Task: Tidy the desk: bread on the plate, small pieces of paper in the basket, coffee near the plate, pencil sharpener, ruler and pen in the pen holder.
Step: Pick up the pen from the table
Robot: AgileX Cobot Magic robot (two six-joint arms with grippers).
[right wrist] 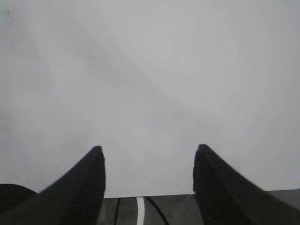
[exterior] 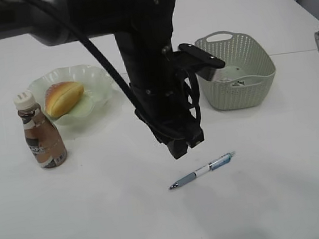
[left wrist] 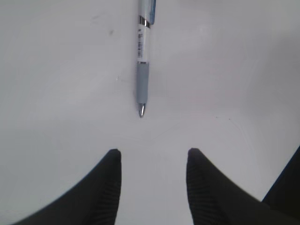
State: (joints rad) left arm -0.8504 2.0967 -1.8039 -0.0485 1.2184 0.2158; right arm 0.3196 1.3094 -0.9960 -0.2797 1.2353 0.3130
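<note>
Pen (left wrist: 143,51), a white-barrelled click pen with grey rubber grip and blue upper end, is the item in hand for this step; it lies flat on the white worktop (exterior: 101,217), untouched. Left claw (left wrist: 153,157) hangs just short of the pen's tip with its two black ribbed fingers (left wrist: 105,187) spread and nothing between them; in the exterior view the claw (exterior: 180,144) sits above and just left of the pen's middle. Pen runs lengthwise away from the wrist camera, roughly centred on the gap between the fingers. Right claw (right wrist: 149,157) is parted and empty over bare worktop at the table's edge, well apart from the work. Judged step: approach for the pen pickup. Next move, as I read it: advance over the grey grip, lower to the surface, close across the barrel. Further out: oblong golden-orange bread (exterior: 63,97) already sits in the pale green wavy-rimmed plate (exterior: 101,80); brown coffee bottle with white cap (exterior: 40,132) stands just beside the plate. Sage-green woven-pattern basket (exterior: 255,81) holds small scraps, too small to identify. Pen holder not seen in any view, so its whereabouts need finding before the drop.
</note>
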